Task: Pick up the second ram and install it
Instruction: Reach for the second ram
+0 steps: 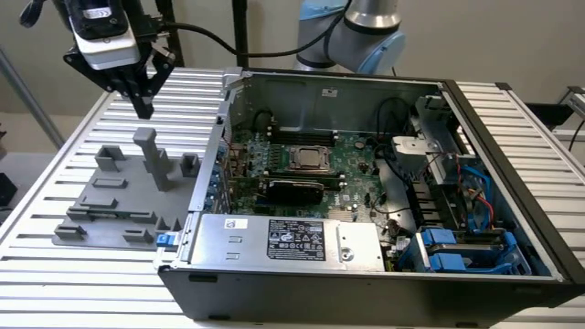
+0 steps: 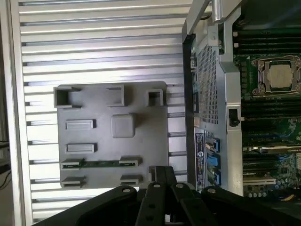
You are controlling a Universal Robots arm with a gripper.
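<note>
Our gripper (image 1: 144,108) hangs above the grey holder tray (image 2: 141,117), fingers apparently closed on nothing — the second ram (image 2: 101,163) sits in its tray slot. Descending misaligned, we risk striking the tall post (image 1: 152,157) — or chipping the stick's edge.

The second ram (image 2: 101,163) lies in the tray (image 2: 141,108) (at the exterior view's left of the case (image 1: 366,274)).

A plain beige wall (image 1: 512,41) stands behind the ribbed aluminium table (image 1: 55,274) under even light.
</note>
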